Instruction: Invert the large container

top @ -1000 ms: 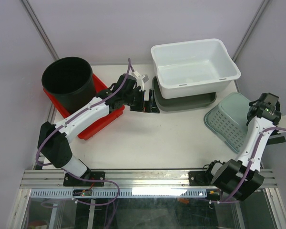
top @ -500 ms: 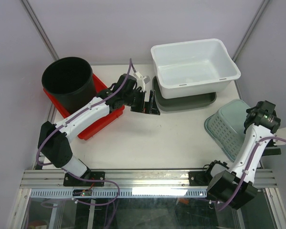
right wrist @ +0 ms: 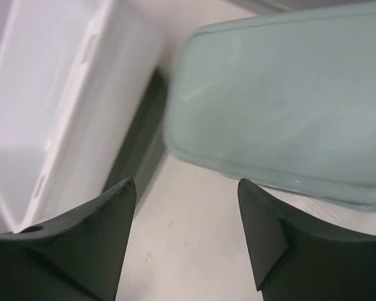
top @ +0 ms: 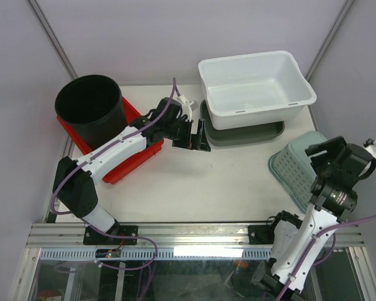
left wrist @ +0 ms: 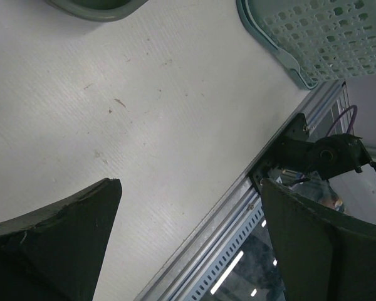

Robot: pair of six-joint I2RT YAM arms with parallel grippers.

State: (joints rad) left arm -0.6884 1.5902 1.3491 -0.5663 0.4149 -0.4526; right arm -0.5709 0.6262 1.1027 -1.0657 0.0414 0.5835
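Note:
A large white tub stands upright at the back right, resting on a dark grey tray. In the right wrist view the tub is at the left. A large black bucket stands upright in a red tray at the back left. My left gripper is open and empty, raised over the table beside the grey tray's left end; it also shows in the left wrist view. My right gripper is open and empty, raised above the pale green basket; it also shows in the right wrist view.
The green basket stands upside down at the table's right edge and shows in the right wrist view and the left wrist view. The metal front rail runs along the near edge. The cage posts stand at the back corners.
My right arm has swung up and in from the far right, bringing its gripper over the green basket. My left arm has hardly moved.

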